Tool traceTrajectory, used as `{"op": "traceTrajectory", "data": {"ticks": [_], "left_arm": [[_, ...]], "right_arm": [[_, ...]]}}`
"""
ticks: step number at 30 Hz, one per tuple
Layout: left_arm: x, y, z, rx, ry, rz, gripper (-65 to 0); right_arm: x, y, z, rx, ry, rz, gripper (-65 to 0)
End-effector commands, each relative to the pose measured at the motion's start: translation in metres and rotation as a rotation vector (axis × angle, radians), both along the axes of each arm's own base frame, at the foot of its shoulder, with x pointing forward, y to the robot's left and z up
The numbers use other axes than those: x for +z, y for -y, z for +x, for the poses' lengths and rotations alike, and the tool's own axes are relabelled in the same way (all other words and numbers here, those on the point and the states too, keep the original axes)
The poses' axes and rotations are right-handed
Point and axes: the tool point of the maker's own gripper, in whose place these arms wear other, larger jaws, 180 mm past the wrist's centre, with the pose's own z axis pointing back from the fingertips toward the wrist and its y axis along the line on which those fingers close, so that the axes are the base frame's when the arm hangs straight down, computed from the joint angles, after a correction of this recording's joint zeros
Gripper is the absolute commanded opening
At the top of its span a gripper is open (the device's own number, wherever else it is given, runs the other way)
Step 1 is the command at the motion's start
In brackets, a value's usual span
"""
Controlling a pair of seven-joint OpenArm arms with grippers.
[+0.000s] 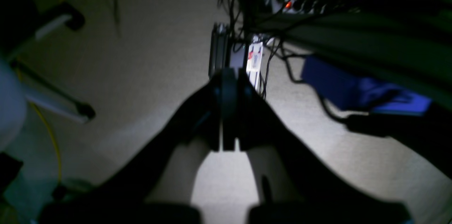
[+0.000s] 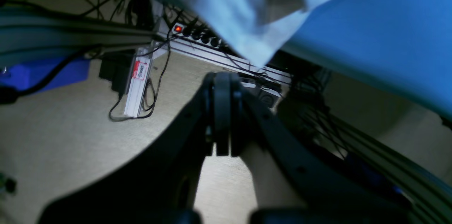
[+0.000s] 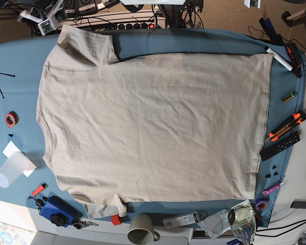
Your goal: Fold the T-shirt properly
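Note:
The beige T-shirt [image 3: 153, 127] lies spread flat on the blue table cloth [image 3: 194, 41]. Its neck end is at the left and its hem at the right. One sleeve [image 3: 86, 43] lies at the far left and the other [image 3: 104, 204] at the near left. Part of my right arm shows in the base view. My left gripper [image 1: 227, 75] is shut with nothing in it, above beige carpet beside the table. My right gripper [image 2: 222, 79] is also shut and empty, out past the table's edge. A pale cloth corner [image 2: 247, 15] lies lower than it next to the blue cloth [image 2: 388, 33].
Around the shirt lie a red tape roll [image 3: 10, 119], a plastic cup [image 3: 13, 171], a blue object [image 3: 58, 210], a mug [image 3: 143, 228], a glass [image 3: 242, 219], a remote [image 3: 279, 144] and an orange cutter [image 3: 284, 126]. A power strip [image 2: 197, 35] and cables lie on the floor.

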Motion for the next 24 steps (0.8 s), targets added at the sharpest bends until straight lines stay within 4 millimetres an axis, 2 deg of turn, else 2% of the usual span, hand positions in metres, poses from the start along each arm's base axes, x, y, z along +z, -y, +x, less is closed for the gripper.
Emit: {"op": "traceTrajectory", "data": {"ticks": [1, 6, 10, 14, 15, 19, 20, 24], "left_arm": [[0.01, 0.001, 0.003, -0.005, 0.021, 0.001, -65.0], [0.027, 0.004, 0.023, -0.019, 0.088, 0.0, -65.0], [0.028, 0.005, 0.026, -0.02, 0.098, 0.0, -65.0], [0.028, 0.005, 0.026, -0.02, 0.098, 0.0, -65.0], [0.028, 0.005, 0.026, -0.02, 0.098, 0.0, -65.0], [0.028, 0.005, 0.026, -0.02, 0.099, 0.0, -65.0], [0.028, 0.005, 0.026, -0.02, 0.099, 0.0, -65.0], [0.029, 0.005, 0.027, -0.02, 0.102, 0.0, -65.0]], "right_arm": [[0.006, 0.007, 0.003, 0.001, 0.017, -0.028, -65.0], [0.011, 0.022, 0.02, -0.006, 0.073, -0.111, -65.0], [0.013, 0.033, 0.027, -0.014, 0.103, -0.19, -65.0], [0.013, 0.032, 0.029, -0.041, 0.12, -0.186, -65.0], [0.012, 0.031, 0.029, -0.045, 0.122, -0.183, -62.5], [0.012, 0.034, 0.027, -0.046, 0.118, -0.202, -36.6], [0.013, 0.037, 0.026, -0.054, 0.12, -0.225, -34.0], [0.02, 0.054, 0.037, -0.105, 0.173, -0.329, -34.0]]}}
